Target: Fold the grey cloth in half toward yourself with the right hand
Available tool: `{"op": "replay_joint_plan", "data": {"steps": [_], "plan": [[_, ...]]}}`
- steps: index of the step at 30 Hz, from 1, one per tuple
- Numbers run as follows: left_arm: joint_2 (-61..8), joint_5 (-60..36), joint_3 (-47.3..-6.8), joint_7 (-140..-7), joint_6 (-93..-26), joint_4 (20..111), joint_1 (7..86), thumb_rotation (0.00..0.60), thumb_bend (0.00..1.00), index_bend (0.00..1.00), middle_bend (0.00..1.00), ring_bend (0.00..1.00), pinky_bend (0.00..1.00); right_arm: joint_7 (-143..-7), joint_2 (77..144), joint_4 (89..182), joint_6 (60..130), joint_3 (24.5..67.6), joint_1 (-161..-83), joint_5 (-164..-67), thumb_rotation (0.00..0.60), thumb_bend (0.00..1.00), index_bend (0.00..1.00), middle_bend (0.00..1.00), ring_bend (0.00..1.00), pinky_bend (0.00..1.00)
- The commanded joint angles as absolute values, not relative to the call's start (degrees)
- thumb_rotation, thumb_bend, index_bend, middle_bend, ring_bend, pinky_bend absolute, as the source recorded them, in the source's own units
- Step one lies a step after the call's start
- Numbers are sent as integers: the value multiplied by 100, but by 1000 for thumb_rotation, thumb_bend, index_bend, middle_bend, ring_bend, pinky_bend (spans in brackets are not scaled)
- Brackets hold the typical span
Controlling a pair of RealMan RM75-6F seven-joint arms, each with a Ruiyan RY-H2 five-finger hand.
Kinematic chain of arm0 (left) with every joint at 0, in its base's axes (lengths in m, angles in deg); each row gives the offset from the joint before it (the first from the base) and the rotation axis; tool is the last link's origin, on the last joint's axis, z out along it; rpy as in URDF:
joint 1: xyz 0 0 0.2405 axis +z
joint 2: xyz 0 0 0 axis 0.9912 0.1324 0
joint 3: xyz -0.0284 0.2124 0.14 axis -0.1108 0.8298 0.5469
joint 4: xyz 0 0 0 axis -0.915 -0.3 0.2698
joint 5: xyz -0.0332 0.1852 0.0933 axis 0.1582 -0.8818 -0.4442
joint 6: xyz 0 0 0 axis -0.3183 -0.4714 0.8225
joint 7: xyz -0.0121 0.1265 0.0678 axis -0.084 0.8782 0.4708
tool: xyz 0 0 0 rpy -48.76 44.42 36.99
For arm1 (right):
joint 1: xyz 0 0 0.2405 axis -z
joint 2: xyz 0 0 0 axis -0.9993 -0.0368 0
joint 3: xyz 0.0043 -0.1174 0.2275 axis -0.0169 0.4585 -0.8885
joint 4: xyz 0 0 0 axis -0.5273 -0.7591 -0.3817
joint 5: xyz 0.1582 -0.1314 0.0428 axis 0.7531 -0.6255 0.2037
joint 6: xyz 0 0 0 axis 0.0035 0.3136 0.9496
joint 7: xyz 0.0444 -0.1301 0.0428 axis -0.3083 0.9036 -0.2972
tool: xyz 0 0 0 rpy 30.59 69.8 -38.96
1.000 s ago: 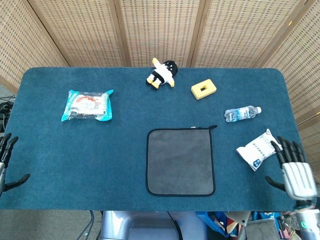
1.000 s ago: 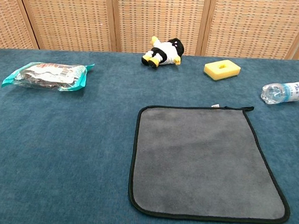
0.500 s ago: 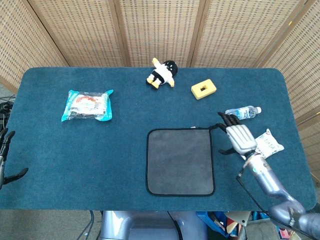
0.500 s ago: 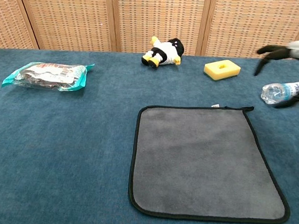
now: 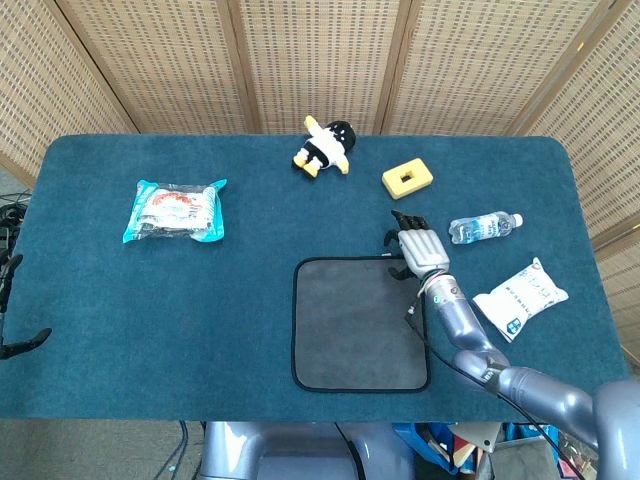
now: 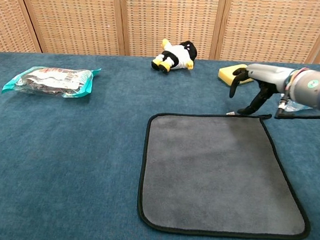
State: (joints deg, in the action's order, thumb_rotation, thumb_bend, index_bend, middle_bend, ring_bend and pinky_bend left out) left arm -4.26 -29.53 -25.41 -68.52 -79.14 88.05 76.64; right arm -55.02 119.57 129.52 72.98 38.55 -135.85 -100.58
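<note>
The grey cloth (image 5: 360, 325) with black edging lies flat on the blue table, near the front edge and right of centre; the chest view shows the cloth (image 6: 216, 172) fully spread out. My right hand (image 5: 415, 245) hovers at its far right corner, fingers spread and curved downward, holding nothing. In the chest view the right hand (image 6: 254, 85) hangs over that corner with a fingertip (image 6: 242, 111) at the cloth's far edge by the small loop. Only part of my left hand (image 5: 18, 346) shows, at the table's front left edge, fingers apart and empty.
A penguin plush (image 5: 325, 147) and a yellow sponge (image 5: 407, 179) sit at the back. A water bottle (image 5: 484, 227) and a white packet (image 5: 520, 295) lie right of the cloth. A teal snack bag (image 5: 176, 211) lies at the left.
My right hand has swept from the front right edge of the table up and leftward to the cloth's far right corner. The cloth has not moved. The left hand drifted slightly outward.
</note>
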Motion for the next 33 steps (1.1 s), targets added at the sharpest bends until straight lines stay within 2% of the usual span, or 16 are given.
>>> {"op": "replay_joint_plan", "data": {"steps": [1, 11, 33], "plan": [[-424, -2930, -2548, -6861, -7893, 8800, 7653, 600, 113, 0, 0, 0, 0, -5081, 12315, 12675, 7363, 3861, -13849, -9576, 600, 431, 362, 0, 0, 0], [-421, -2828, -2574, -6866, -7829, 8773, 7620, 600, 112, 0, 0, 0, 0, -4427, 12753, 12364, 7546, 3951, -14195, -9025, 600, 432, 362, 0, 0, 0], [-408, -2705, -2596, -6891, -7776, 8758, 7591, 600, 113, 0, 0, 0, 0, -4116, 12944, 11967, 7289, 4110, -14362, -8623, 600, 453, 418, 0, 0, 0]]}}
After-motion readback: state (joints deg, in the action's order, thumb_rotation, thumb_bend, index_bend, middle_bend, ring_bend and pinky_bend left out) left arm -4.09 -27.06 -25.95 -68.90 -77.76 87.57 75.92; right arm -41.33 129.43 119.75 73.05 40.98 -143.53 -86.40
